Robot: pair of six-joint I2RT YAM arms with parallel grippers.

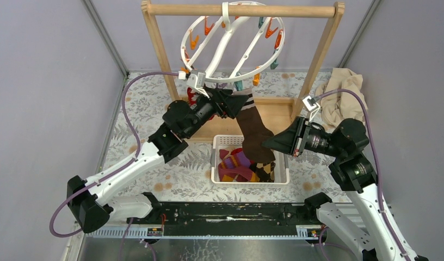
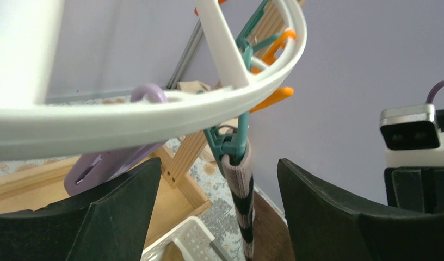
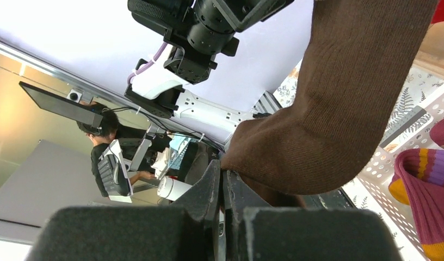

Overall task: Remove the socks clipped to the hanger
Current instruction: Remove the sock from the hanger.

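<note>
sock (image 1: 255, 130) — cuff inside spread left gripper (image 2: 217, 179), toe in right gripper (image 3: 222, 176)

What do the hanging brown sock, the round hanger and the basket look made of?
The brown sock looks like matte knitted fabric: fine ribbing, limp drape. The hanger is likely moulded plastic, white, smooth, slightly glossy. The basket is probably plastic too: white walls perforated in a grid.

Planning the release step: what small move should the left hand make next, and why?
Probably close the left hand on the teal clip to pinch it open: its jaws flank that clip, which grips the cuff of the brown sock, while the right hand is shut on it below.
</note>
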